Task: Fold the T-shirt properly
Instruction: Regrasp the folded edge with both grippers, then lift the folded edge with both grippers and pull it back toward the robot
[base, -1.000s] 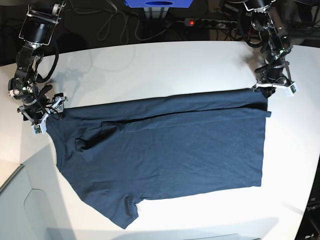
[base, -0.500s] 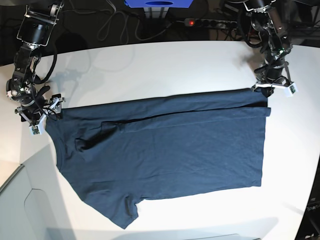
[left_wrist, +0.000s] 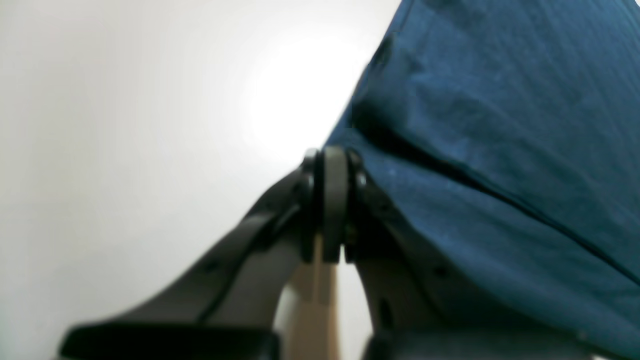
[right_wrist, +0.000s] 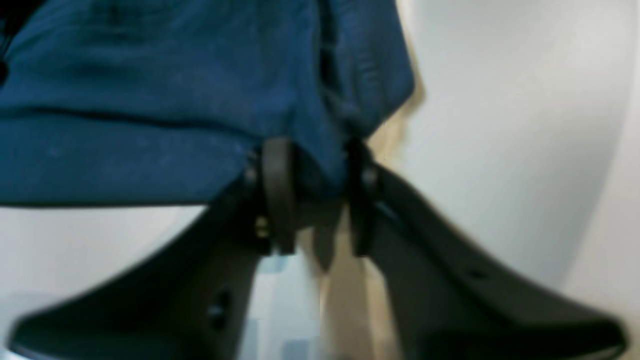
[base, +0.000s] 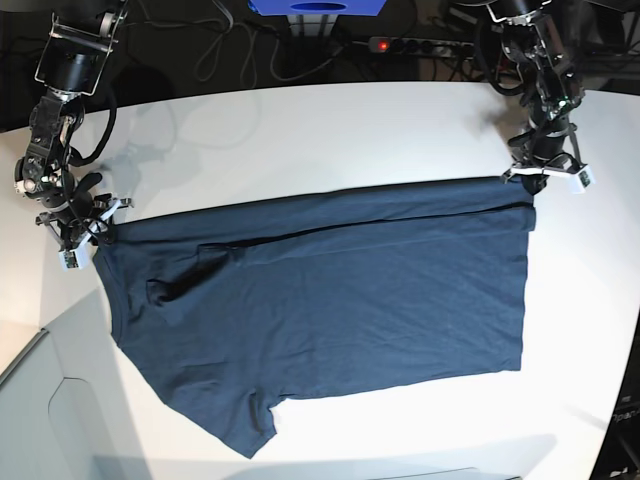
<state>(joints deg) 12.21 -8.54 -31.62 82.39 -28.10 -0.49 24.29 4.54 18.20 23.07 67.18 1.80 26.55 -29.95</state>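
Both far corners of dark navy cotton T-shirt (base: 330, 300) taken: left fingers (left_wrist: 332, 200) shut on hem corner, right fingers (right_wrist: 310, 185) pinching shoulder-end cloth; long axis spans between, across white desk (base: 330, 130).

left arm (base: 545, 95) lowered, jaws pinched; right arm (base: 55, 130) lowered

We see a white tabletop (base: 330, 130) with a curved far edge, spread with the navy T-shirt and bright under the light. At the far side, black cables (base: 235, 45) loop across the white surface. At the tabletop's near right corner lies a black power strip (base: 420, 45) with a red switch lit at its left end. A blue object (base: 318, 7) sits behind the tabletop's middle, cut off by the frame.
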